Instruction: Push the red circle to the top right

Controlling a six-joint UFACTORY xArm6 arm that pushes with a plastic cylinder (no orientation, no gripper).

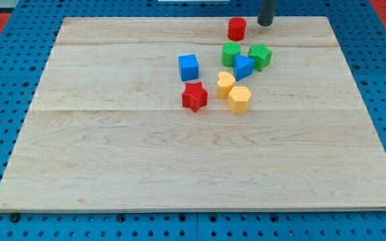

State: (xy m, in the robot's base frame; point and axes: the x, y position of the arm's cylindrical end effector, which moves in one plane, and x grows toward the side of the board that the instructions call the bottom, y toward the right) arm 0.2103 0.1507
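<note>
The red circle [236, 29] stands near the view's top edge of the wooden board [112, 167], a little right of centre. My tip [265, 23] is a dark rod end just to the right of the red circle, with a small gap between them. It enters from the view's top edge.
Below the red circle sit a green block [230, 53], a green star-like block [261, 56] and a blue triangle [243, 67]. A blue cube [188, 67], a red star [194, 96], a yellow heart [226, 84] and a yellow hexagon [239, 98] lie nearby.
</note>
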